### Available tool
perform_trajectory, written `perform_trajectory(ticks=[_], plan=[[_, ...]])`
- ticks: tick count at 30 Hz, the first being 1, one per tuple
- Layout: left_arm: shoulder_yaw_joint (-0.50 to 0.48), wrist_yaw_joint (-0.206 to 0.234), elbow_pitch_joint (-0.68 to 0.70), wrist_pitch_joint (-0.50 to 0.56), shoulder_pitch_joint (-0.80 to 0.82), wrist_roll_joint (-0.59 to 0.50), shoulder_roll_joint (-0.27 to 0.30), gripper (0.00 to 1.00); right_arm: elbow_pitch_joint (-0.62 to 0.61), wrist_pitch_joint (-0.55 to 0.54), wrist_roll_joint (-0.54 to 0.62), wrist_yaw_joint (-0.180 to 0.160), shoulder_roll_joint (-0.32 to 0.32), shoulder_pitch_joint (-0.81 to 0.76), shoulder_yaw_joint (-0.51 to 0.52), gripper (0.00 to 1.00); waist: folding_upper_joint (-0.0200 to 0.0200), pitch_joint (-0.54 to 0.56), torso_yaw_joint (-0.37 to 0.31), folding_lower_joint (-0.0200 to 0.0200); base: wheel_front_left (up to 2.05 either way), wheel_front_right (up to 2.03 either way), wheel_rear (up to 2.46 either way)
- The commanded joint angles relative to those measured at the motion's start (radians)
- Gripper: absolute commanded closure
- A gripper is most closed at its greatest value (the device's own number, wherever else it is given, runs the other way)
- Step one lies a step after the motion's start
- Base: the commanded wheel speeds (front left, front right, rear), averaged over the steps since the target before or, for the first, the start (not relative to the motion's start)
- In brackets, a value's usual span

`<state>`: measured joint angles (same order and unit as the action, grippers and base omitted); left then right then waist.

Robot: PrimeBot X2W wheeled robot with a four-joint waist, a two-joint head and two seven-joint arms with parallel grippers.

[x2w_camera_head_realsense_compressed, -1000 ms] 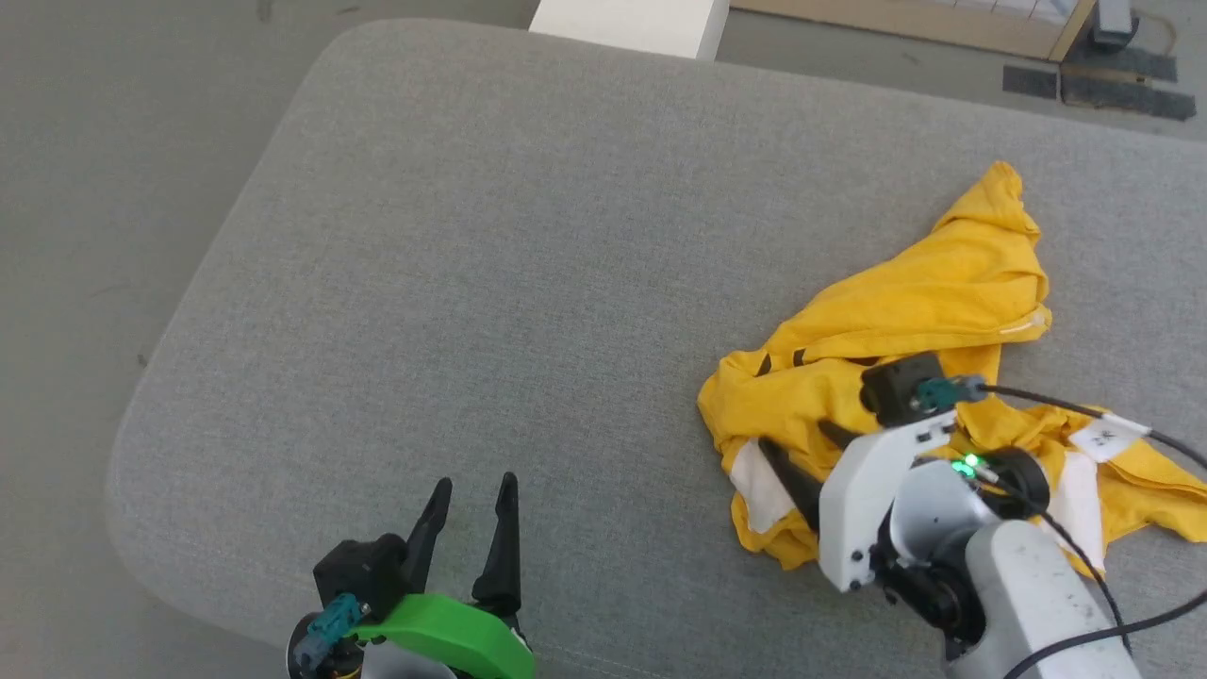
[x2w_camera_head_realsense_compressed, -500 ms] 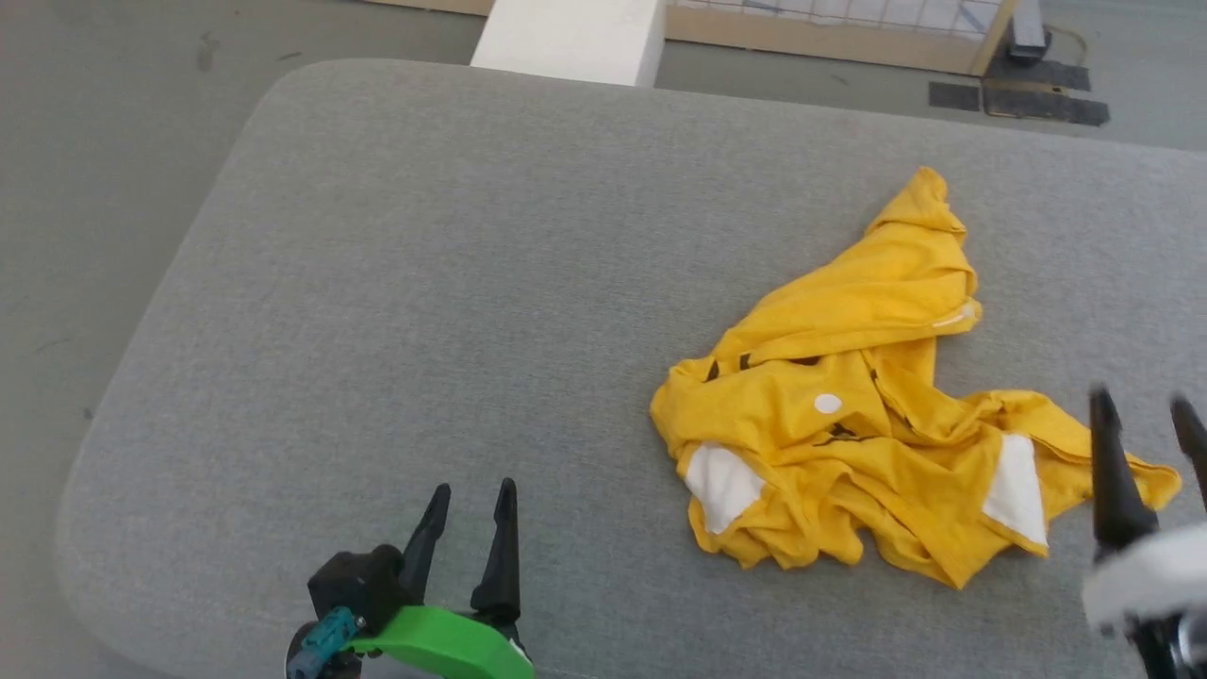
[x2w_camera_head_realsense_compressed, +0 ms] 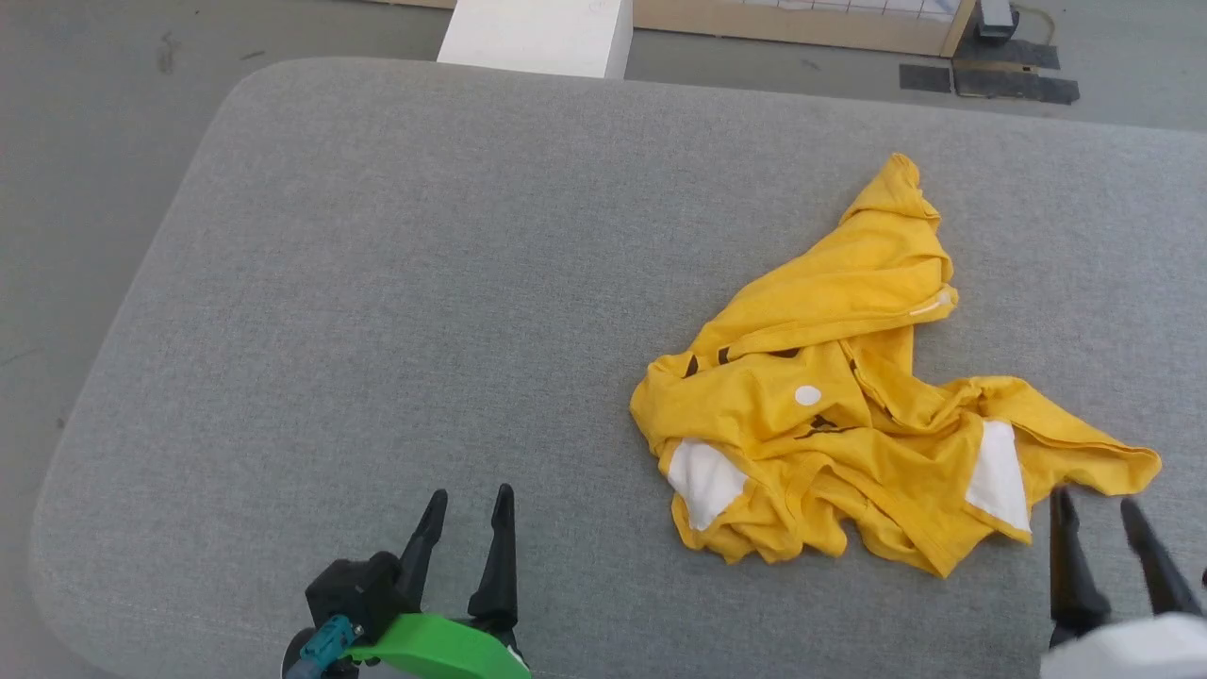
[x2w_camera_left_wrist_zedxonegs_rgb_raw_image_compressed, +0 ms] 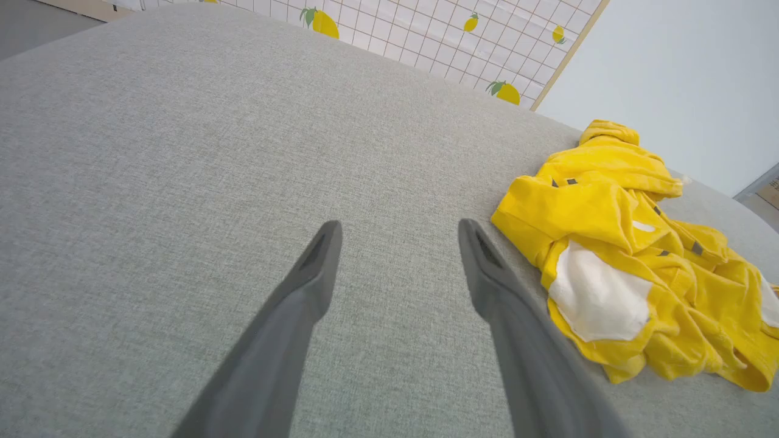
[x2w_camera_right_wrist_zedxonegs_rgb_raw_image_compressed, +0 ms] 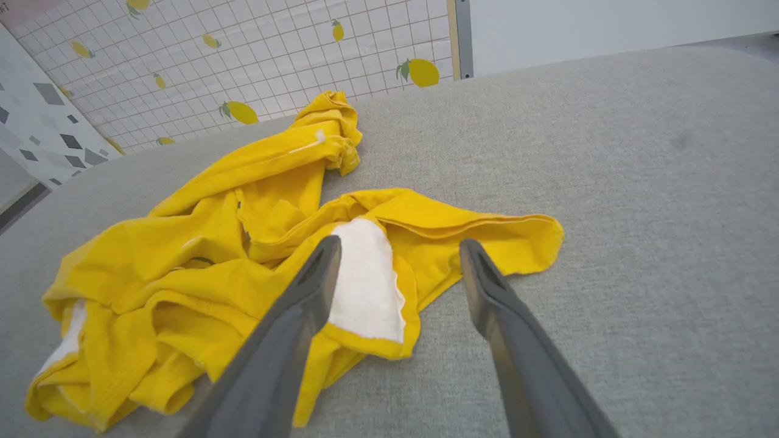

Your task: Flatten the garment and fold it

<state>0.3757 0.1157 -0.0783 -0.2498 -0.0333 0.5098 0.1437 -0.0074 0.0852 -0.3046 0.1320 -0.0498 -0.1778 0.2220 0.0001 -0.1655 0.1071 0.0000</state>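
Note:
The garment point(x2w_camera_head_realsense_compressed: 849, 415) is a mustard-yellow t-shirt lying crumpled right of centre on the grey padded surface point(x2w_camera_head_realsense_compressed: 424, 283), with white patches and small black marks showing. In the left wrist view the garment point(x2w_camera_left_wrist_zedxonegs_rgb_raw_image_compressed: 627, 255) lies to the right of the fingers. My left gripper point(x2w_camera_head_realsense_compressed: 467, 500) stands open near the front edge, well left of the shirt, holding nothing. My right gripper point(x2w_camera_head_realsense_compressed: 1094, 509) is open at the lower right, just in front of the shirt's right end. In the right wrist view the garment point(x2w_camera_right_wrist_zedxonegs_rgb_raw_image_compressed: 243, 243) spreads ahead, one white patch by the left finger point(x2w_camera_right_wrist_zedxonegs_rgb_raw_image_compressed: 316, 280).
The grey padded surface has rounded corners; floor lies beyond its left and far edges. A white block point(x2w_camera_head_realsense_compressed: 537, 33) stands behind the far edge, with a wooden-framed panel point(x2w_camera_head_realsense_compressed: 801, 33) and dark floor plates point(x2w_camera_head_realsense_compressed: 1009, 83) beyond. A lemon-patterned tiled wall point(x2w_camera_right_wrist_zedxonegs_rgb_raw_image_compressed: 243, 55) stands behind.
My right arm has drawn back off the garment toward the lower right, leaving the shirt uncovered and lying free. The head camera has shifted. The left gripper has moved only slightly.

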Motion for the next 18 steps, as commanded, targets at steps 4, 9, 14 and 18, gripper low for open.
perform_trajectory(ticks=[4, 9, 14, 18], plan=[[0.001, -0.003, 0.005, -0.009, 0.004, -0.019, 0.002, 0.0, -0.048, -0.134, 0.103, -0.001, -0.001, 0.123, 0.045, 0.0, -0.0001, -0.027, 0.001, 0.0, 0.0, 0.0, 0.0], [0.003, -0.008, 0.003, -0.01, 0.021, -0.021, -0.001, 0.0, -0.078, -0.369, 0.217, -0.001, -0.042, 0.216, 0.071, 0.0, -0.0001, -0.069, 0.007, 0.0, 0.0, 0.0, 0.0], [0.003, -0.013, -0.004, -0.01, 0.042, -0.02, -0.007, 0.0, -0.07, -0.638, 0.199, -0.001, -0.157, 0.25, 0.04, 0.0, -0.0001, -0.109, 0.02, 0.0, 0.0, 0.0, 0.0], [-0.002, -0.02, -0.014, -0.011, 0.059, -0.021, -0.012, 0.0, -0.006, -0.721, 0.126, -0.001, -0.269, 0.322, -0.031, 0.0, -0.0001, -0.144, 0.035, 0.0, 0.0, 0.0, 0.0]])
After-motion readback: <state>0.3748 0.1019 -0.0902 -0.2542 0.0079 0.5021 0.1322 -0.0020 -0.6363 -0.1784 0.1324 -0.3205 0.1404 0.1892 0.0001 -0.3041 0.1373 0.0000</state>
